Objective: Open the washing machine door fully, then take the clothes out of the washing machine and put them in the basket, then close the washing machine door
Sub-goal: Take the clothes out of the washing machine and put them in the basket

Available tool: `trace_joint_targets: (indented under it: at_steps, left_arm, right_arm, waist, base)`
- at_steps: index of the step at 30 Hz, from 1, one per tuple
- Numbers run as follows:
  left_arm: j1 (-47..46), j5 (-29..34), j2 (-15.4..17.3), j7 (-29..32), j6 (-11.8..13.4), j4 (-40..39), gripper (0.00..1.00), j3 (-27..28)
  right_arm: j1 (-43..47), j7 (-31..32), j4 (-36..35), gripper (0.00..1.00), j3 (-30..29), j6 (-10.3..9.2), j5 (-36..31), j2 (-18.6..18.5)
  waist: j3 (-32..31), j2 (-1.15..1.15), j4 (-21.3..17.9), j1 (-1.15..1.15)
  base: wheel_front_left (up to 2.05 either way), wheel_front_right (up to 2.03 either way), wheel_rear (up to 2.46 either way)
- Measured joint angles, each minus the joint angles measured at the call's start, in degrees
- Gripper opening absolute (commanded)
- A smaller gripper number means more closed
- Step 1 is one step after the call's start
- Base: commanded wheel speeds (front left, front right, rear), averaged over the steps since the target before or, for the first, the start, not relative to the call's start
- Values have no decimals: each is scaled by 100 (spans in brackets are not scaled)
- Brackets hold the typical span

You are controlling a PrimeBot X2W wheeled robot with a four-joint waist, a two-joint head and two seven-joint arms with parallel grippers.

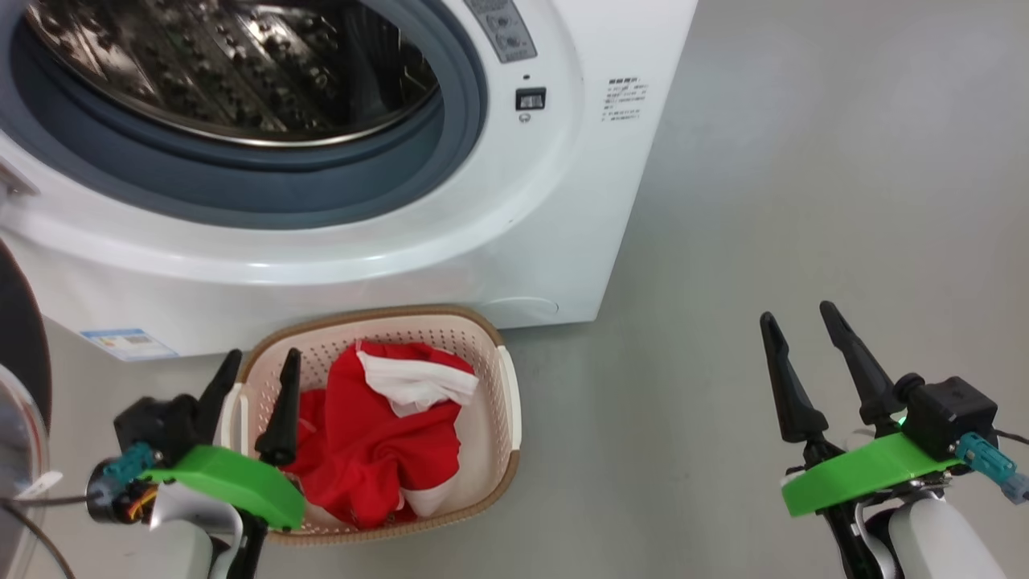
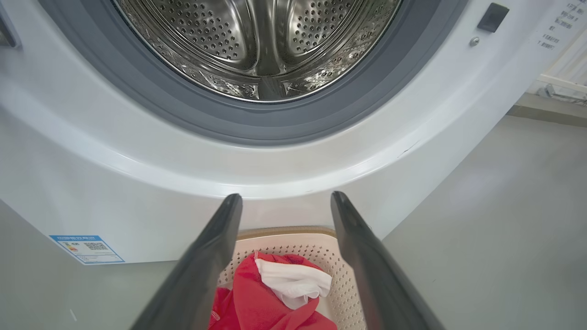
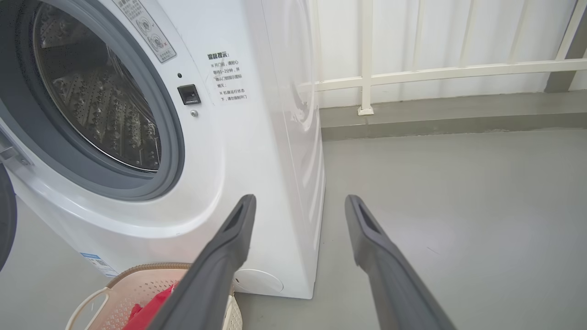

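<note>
The left gripper (image 1: 263,355) and right gripper (image 1: 797,314) both have their long dark fingers spread wide, holding nothing. Just beside the left fingers, bright red-and-white clothes (image 1: 370,450) lie heaped in the small cream perforated plastic basket (image 1: 362,315). Beyond the fingertips stands the white front-loading washing machine (image 1: 522,241), its black-rimmed round glass door (image 1: 16,322) swung open on the left. The right gripper hangs over grey floor (image 1: 804,201), well apart.
</note>
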Motion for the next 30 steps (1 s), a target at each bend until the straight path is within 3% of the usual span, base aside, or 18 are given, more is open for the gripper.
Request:
trace_joint_targets:
  at_steps: [19, 30]
  left_arm:
    - [1302, 779, -220, 0, 0, -1319, 100, 770]
    - [1972, 877, -308, 0, 0, -1930, 100, 1113]
  right_arm:
    - [677, 0, 22, 100, -74, 0, 129, -101]
    - [933, 0, 22, 100, -199, 0, 151, -181]
  waist:
    - [-869, 0, 19, 0]
    - [-1123, 0, 58, 0]
  base:
    - [0, 0, 0]
    - [0, 0, 0]
